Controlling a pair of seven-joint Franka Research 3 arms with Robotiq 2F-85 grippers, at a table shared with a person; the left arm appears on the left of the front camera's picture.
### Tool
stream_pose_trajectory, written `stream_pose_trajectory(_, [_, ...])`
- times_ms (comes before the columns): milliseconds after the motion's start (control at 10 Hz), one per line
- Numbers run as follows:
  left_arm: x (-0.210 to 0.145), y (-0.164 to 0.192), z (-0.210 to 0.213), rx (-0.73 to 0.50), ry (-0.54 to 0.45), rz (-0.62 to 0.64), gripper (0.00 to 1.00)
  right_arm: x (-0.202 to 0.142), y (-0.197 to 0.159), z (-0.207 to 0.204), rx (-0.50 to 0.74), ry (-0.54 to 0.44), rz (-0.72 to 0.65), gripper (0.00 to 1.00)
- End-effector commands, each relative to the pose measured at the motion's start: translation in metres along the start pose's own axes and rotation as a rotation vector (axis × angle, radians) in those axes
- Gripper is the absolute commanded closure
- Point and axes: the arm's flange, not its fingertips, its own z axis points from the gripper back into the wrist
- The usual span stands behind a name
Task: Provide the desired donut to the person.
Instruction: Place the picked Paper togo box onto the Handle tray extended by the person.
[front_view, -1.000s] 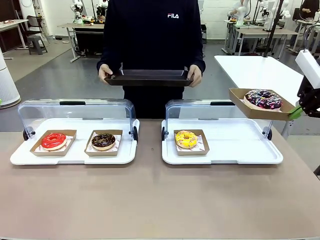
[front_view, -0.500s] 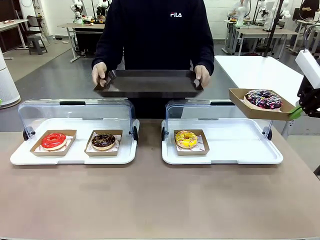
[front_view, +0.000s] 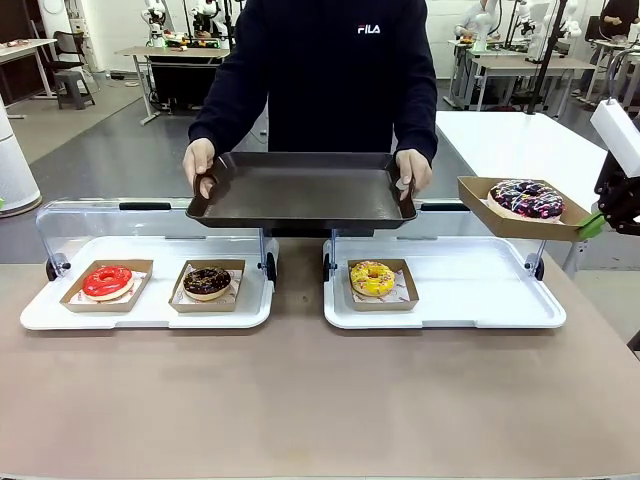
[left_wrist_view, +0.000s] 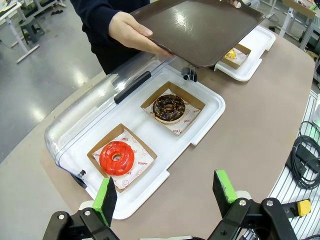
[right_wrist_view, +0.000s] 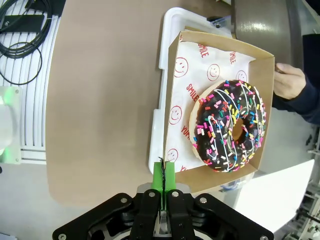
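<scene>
My right pincer (front_view: 593, 224) pinches the rim of the donut carton (front_view: 515, 225), aloft, a gap from the dark tray (front_view: 300, 192); my left pincer (left_wrist_view: 165, 189) gapes.

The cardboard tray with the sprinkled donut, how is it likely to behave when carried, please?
Probably floppy: the right gripper pinches the cardboard tray by one thin wall. May sag or tip: the donut sits away from that grip.

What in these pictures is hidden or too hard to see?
Left wrist view: yellow donut mostly hidden under the person's dark tray.
Front view: right pincer largely cut off by the right edge.
Right wrist view: person's hand partly hidden behind the cardboard box.
</scene>
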Motion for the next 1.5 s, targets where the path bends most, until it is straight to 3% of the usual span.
stream_pose_trajectory(0, [0.0,0.0,0.0,-0.005,-0.007,-0.001,0.0,-0.001,-0.001,-0.001,0.008,0.02,0.002,1.0])
stream_pose_trajectory(800, [0.0,0.0,0.0,-0.005,-0.007,-0.001,0.0,0.0,0.0,0.0,0.0,0.0,0.0,0.99])
stream_pose_trajectory(900, [0.0,0.0,0.0,-0.005,-0.007,-0.001,0.0,0.029,-0.027,0.006,0.023,-0.001,-0.019,0.99])
stream_pose_trajectory(1100, [0.0,0.0,0.0,-0.005,-0.007,-0.001,0.0,0.112,-0.078,0.005,0.038,0.092,-0.051,0.99])
stream_pose_trajectory(1400, [0.0,0.0,0.0,-0.005,-0.007,-0.001,0.0,0.209,-0.142,-0.045,-0.009,0.222,-0.191,0.99])
